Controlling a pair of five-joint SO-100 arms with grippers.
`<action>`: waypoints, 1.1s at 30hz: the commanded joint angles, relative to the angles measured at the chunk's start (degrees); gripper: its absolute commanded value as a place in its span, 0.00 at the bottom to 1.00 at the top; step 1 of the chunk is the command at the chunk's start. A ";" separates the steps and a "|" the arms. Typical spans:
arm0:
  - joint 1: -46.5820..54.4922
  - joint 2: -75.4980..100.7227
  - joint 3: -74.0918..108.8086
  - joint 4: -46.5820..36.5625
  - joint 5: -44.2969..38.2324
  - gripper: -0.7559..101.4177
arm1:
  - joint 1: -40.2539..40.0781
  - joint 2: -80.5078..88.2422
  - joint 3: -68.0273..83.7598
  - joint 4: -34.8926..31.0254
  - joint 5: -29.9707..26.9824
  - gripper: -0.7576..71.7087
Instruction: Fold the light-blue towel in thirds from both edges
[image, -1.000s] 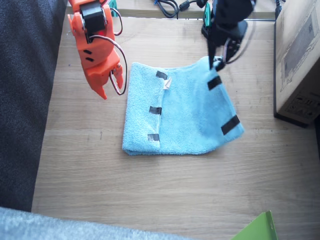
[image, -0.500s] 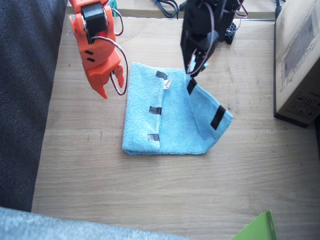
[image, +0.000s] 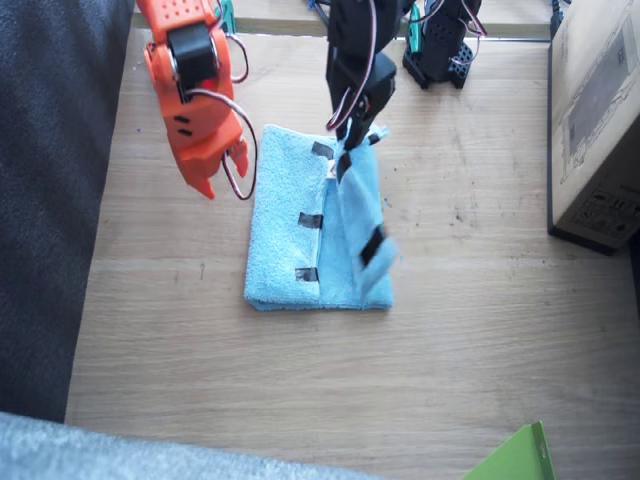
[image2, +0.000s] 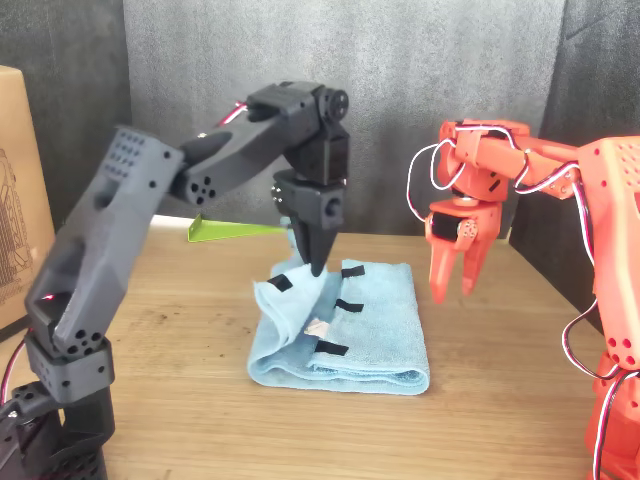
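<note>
1. Fluffy light-blue terry towel (image: 300, 225) lies mid-table on the pale wooden tabletop (image: 300, 390), already part-folded; one short edge w/ three small black tape strips (image: 311, 220) lies flat on top, a small white tag at its 12 o'clock end.
2. Black left arm (image2: 150, 200) reaches over the towel. Left gripper (image: 350, 135) is pinched shut on the towel's other short edge (image: 365, 235), at its 12 o'clock corner.
3. That edge hangs raised from the gripper and slopes down toward 6 o'clock; two black strips visible on it in fixed view. Lifted flap stands just beside the taped edge on its 3 o'clock side.
4. Orange right arm (image2: 560, 200) is clear of the cloth, towards 9 o'clock from the towel in fixed view. Right gripper (image: 215, 170) points down above the table, touching nothing; fingers nearly together, only a narrow gap in front view.
5. Brown cardboard box (image: 600, 120) at table's 3 o'clock edge, well apart from towel.
</note>
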 joint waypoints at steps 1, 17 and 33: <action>-1.14 -2.02 -3.69 0.79 0.97 0.00 | 1.05 1.93 0.26 0.70 0.70 0.42; -2.02 -1.93 -3.60 0.88 4.22 0.38 | 1.85 2.29 0.97 0.35 0.26 0.44; 19.16 27.60 13.45 -2.81 2.20 0.00 | -5.71 16.35 13.27 -4.57 0.00 0.10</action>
